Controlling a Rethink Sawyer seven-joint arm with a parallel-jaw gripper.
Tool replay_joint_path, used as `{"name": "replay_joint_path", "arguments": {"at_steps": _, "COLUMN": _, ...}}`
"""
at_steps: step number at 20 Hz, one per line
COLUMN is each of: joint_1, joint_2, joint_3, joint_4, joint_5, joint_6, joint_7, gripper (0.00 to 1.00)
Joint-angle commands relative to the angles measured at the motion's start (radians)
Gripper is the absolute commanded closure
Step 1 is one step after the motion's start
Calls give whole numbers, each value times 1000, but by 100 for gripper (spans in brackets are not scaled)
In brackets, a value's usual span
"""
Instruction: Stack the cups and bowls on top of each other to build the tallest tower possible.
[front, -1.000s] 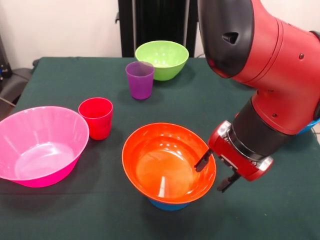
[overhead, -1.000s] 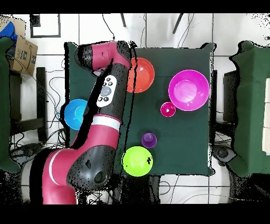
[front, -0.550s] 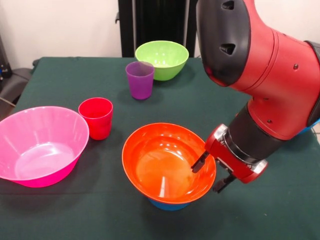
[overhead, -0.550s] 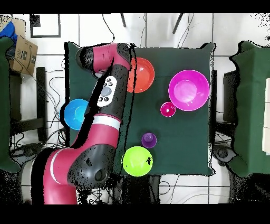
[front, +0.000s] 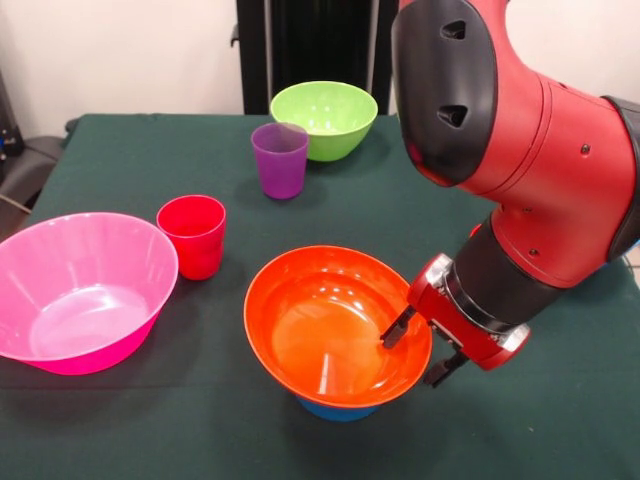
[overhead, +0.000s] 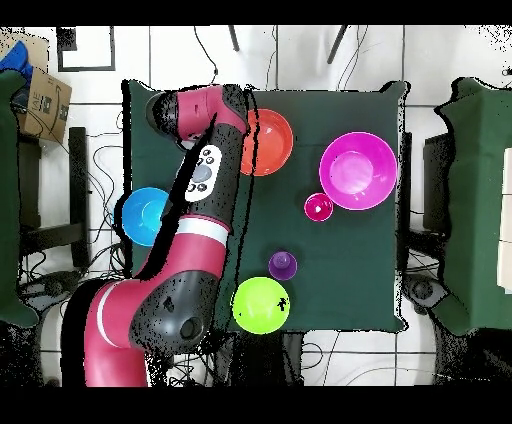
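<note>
The orange bowl (front: 335, 325) sits near the front of the table on a small blue bowl (front: 335, 408), of which only the base shows. My gripper (front: 415, 352) is open at the orange bowl's right rim, one finger (front: 395, 330) inside the bowl and the other outside it. A red cup (front: 192, 236) stands upright to the left, and the purple cup (front: 279, 160) further back. In the overhead view the arm hides the gripper beside the orange bowl (overhead: 270, 142).
A large pink bowl (front: 80, 290) fills the front left. A lime green bowl (front: 324, 118) stands at the back behind the purple cup. A blue bowl (overhead: 143, 215) lies beside the arm, mostly hidden in the front view.
The gripper has shifted slightly left, bringing its inner finger further over the inside of the orange bowl. The cups and bowls have not moved.
</note>
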Motion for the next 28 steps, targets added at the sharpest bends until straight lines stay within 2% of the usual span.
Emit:
{"name": "replay_joint_path", "arguments": {"at_steps": 1, "joint_1": -7, "joint_2": 21, "joint_3": 69, "joint_4": -3, "joint_5": -64, "joint_6": 1, "joint_7": -104, "gripper": 0}}
{"name": "replay_joint_path", "arguments": {"at_steps": 11, "joint_1": -12, "joint_2": -9, "joint_3": 82, "joint_4": -6, "joint_5": -44, "joint_6": 52, "joint_7": -128, "gripper": 0}}
{"name": "replay_joint_path", "arguments": {"at_steps": 28, "joint_1": -4, "joint_2": -2, "joint_3": 72, "joint_4": 5, "joint_5": -55, "joint_6": 16, "joint_7": -93, "gripper": 0}}
